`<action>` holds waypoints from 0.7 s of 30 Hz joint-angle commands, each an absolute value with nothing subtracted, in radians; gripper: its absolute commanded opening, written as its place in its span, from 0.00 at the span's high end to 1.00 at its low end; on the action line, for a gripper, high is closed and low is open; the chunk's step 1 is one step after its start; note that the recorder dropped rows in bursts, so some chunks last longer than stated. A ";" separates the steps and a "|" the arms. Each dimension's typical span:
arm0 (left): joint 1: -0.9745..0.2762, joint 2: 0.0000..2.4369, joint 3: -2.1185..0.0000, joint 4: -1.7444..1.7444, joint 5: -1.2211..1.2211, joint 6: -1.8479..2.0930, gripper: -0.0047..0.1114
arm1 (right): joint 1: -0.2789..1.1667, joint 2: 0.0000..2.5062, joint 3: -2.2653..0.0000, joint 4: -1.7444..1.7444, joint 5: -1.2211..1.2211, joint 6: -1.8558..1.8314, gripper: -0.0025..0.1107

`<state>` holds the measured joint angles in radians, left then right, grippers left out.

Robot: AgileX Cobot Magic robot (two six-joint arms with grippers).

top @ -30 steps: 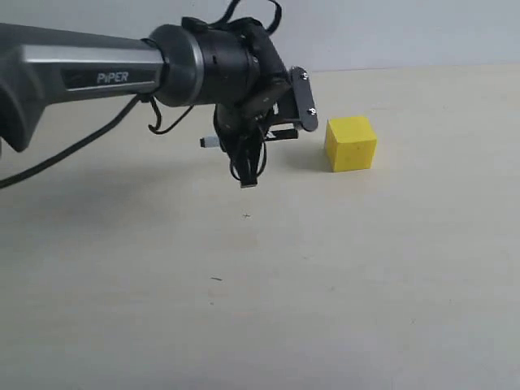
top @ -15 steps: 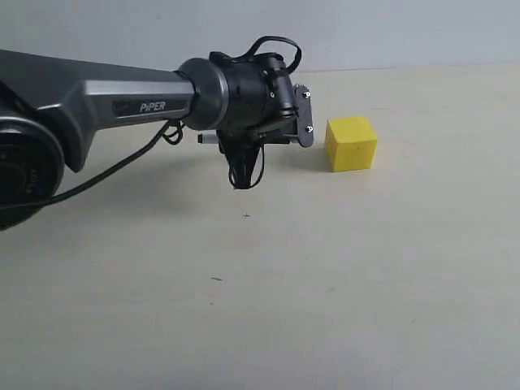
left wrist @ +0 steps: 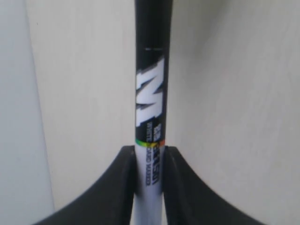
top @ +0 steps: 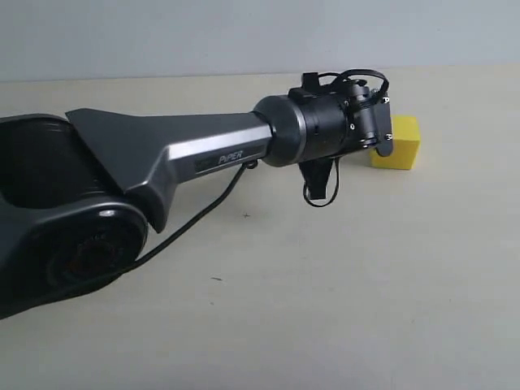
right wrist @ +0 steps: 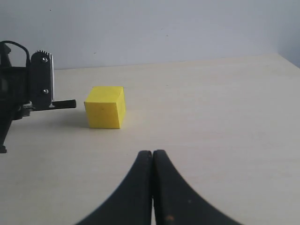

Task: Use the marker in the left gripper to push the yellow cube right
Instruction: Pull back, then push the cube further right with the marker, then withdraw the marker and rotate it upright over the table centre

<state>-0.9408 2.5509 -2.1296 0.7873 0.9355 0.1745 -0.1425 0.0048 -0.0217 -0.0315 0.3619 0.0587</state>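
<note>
Marker [left wrist: 150, 93] is clamped in the left gripper [left wrist: 149, 153], black end held just beside the yellow cube [right wrist: 105, 108]; right gripper [right wrist: 153, 155] is seen closed.

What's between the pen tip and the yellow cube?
Only a thin strip of bare table separates the marker and the yellow cube, seen in the right wrist view.

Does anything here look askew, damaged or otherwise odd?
Nothing stands out. The marker sits straight in the left gripper, the yellow cube rests flat and intact on the table, and the right gripper is shut, empty.
</note>
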 commanded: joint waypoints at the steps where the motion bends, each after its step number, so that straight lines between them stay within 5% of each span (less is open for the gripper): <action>1: -0.898 2.548 -2.137 0.792 1.070 0.165 0.96 | -0.145 0.000 -0.018 -0.032 0.358 0.054 0.98; 21: -0.955 2.578 -2.139 0.747 0.836 0.141 0.96 | -0.145 0.000 -0.018 -0.032 0.358 0.054 0.98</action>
